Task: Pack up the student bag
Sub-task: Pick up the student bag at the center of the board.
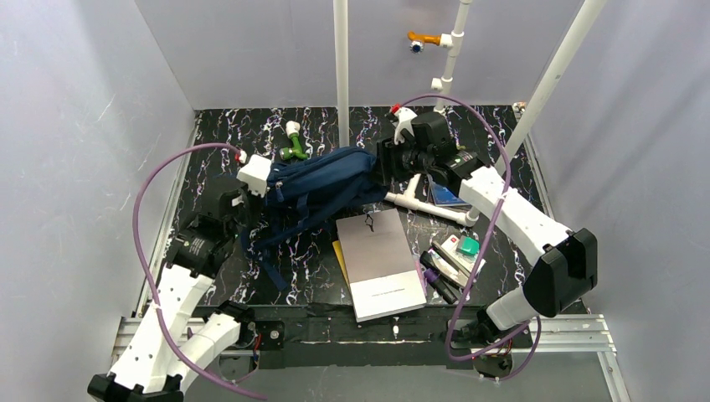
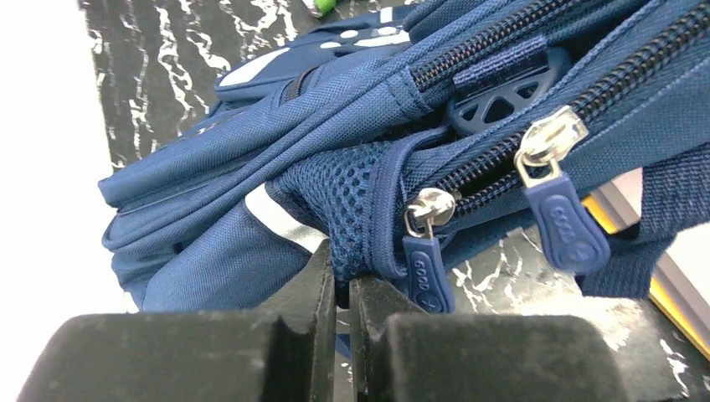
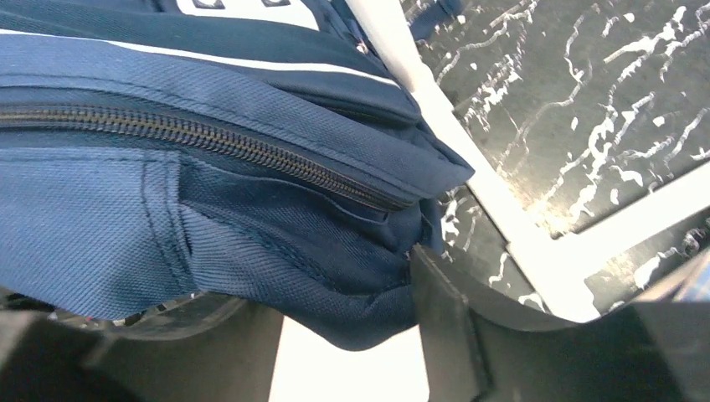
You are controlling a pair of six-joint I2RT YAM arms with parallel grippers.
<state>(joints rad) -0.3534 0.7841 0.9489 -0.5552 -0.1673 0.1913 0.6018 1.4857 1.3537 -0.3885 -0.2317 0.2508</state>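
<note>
The navy-blue student bag point(image 1: 322, 186) lies on its side in the middle of the black marbled table. My left gripper point(image 1: 255, 180) is at its left end, shut on the mesh edge of the bag point(image 2: 251, 151) beside a zipper pull point(image 2: 427, 264); in the left wrist view the gripper point(image 2: 343, 280) shows only a thin gap. At the bag's right end is my right gripper point(image 1: 387, 163). In its wrist view the gripper point(image 3: 343, 322) stands open, with a fold of the bag point(image 3: 167, 209) hanging between the fingers and touching the right finger point(image 3: 444, 318).
A grey notebook point(image 1: 381, 261) lies in front of the bag over a yellow sheet point(image 1: 338, 251). Pens and small items point(image 1: 452, 260) sit at the right, a white pipe piece point(image 1: 427, 205) and a blue book point(image 1: 444, 194) behind them. A green-and-white toy point(image 1: 293, 142) lies behind the bag, near a white pole point(image 1: 342, 75).
</note>
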